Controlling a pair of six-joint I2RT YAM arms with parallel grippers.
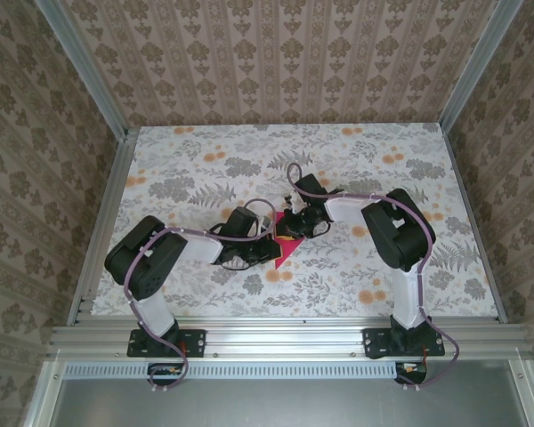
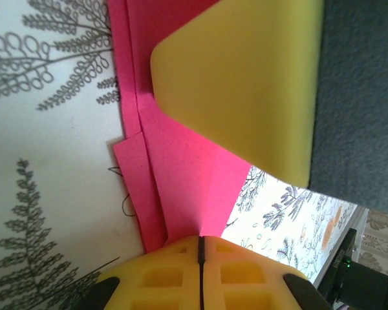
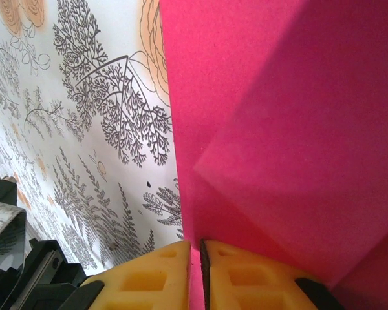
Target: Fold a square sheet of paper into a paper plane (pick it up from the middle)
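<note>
Looking down from the top camera, I've got both arms reaching in to the middle of the floral table (image 1: pixel 205 169), with the left gripper (image 1: pixel 271 238) and right gripper (image 1: pixel 292 231) almost nose to nose. The pink paper (image 1: pixel 283 256) sits right under them, one pointed corner poking out toward the near edge. From up here I can't tell how the jaws stand.

Over to the left wrist: the left gripper (image 2: pixel 200 248) has its yellow pads pressed flat together. The pink paper (image 2: pixel 181 174) narrows to a tip that runs straight into that seam, so it's pinched. I can see stacked, layered edges down the paper's left side, with the table (image 2: pixel 45 148) behind. A broad yellow finger (image 2: pixel 246 84) lies across the paper's upper part.

Right wrist now: the right gripper (image 3: pixel 195 252) is all but closed, just a thin sliver of pink between the pads, but it's opening, not clamped on the pink paper (image 3: pixel 278 116). One flap overlaps another here, and the table (image 3: pixel 84 129) shows off to the left.
</note>
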